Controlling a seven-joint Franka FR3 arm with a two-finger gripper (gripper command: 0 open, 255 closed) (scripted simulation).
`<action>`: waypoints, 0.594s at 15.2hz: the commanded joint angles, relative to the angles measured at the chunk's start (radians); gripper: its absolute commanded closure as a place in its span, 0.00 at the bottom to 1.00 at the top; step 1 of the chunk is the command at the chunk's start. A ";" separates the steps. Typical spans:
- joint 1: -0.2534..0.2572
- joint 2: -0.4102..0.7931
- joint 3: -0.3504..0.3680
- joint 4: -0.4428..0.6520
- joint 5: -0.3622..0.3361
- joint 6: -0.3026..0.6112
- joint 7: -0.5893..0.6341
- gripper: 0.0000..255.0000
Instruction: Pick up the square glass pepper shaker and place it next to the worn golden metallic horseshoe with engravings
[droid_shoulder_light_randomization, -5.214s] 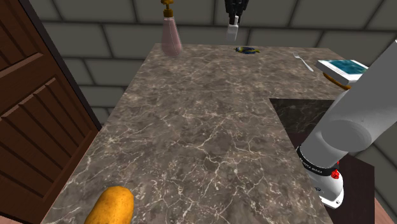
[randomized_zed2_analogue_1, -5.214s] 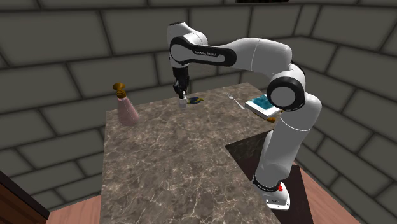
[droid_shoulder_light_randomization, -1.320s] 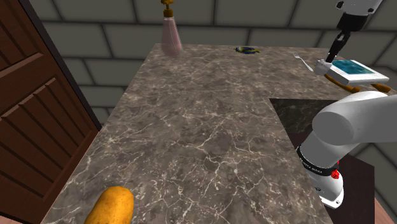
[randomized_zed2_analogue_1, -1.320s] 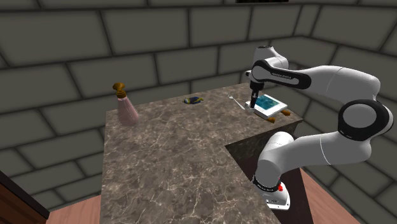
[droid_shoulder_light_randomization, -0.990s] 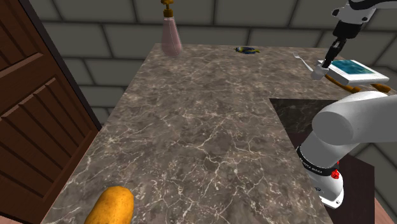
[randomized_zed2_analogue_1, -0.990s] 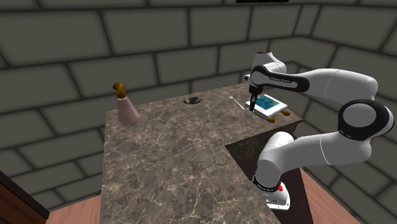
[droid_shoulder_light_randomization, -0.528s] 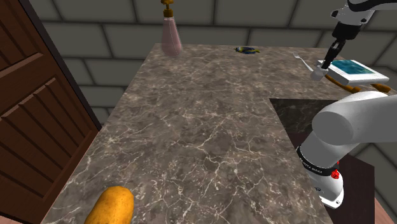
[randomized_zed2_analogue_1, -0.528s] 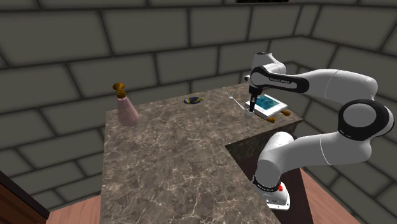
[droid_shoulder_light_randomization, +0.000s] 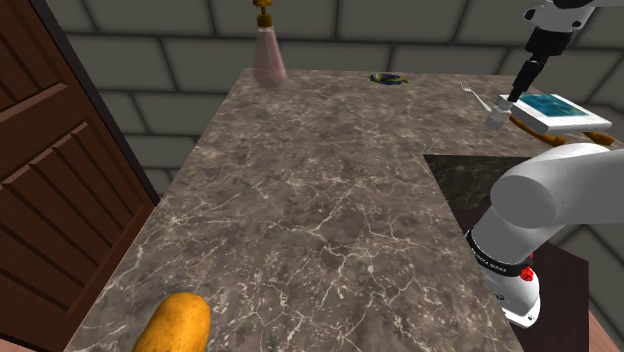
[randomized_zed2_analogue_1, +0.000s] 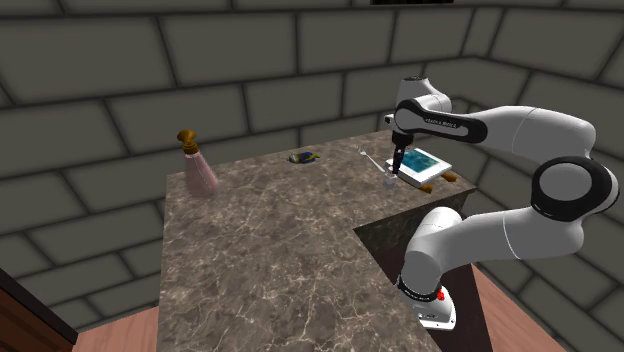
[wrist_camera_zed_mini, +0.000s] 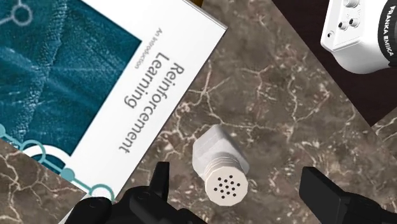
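**Shoulder view.** Bench (droid_shoulder_light_randomization: 320, 200) top was brown marble-like stone with pale veining and a slight sheen. Shaker (droid_shoulder_light_randomization: 498, 115), small and pale grey, stood at the bench's far right in this view, just beside a book (droid_shoulder_light_randomization: 553, 108). Jaws hung just above it. Golden-brown ends (droid_shoulder_light_randomization: 521, 122) jutted from under the book, their full shape hidden. Thin fork (droid_shoulder_light_randomization: 474, 94) lay near. Small dark blue-and-yellow thing (droid_shoulder_light_randomization: 388, 77) sat at the far edge, well apart from the shaker. Pink bottle (droid_shoulder_light_randomization: 268, 57) with a gold cap stood at the far corner. Potato (droid_shoulder_light_randomization: 173, 324), rounded and tan, lay at the near edge. Panelled brown door (droid_shoulder_light_randomization: 50, 190) at left. Walls were large grey stone blocks.

**Second exterior view.** White arm (randomized_zed2_analogue_1: 500, 125) bent over the bench's right corner. Shaker (randomized_zed2_analogue_1: 390, 181) stood upright on the stone under the jaws, beside the book (randomized_zed2_analogue_1: 420, 162). Floor (randomized_zed2_analogue_1: 520, 310) was reddish-brown.

**Wrist view.** Shaker (wrist_camera_zed_mini: 216, 159) had a squared body with rounded corners, matte grey-white. No glassy look showed. Its round cap was pierced with small holes. The cap faced the jaws, and the long axis ran straight up from the bench. Jaws were apart, one of the black fingers (wrist_camera_zed_mini: 318, 188) on either side and neither touching it. Book cover was teal with a white band printed "Reinforcement Learning".
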 joint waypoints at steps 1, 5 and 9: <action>0.008 0.005 0.024 0.060 0.021 -0.056 -0.006 0.00; 0.011 0.009 0.033 0.086 0.030 -0.080 -0.008 0.00; 0.011 0.009 0.033 0.086 0.030 -0.080 -0.008 0.00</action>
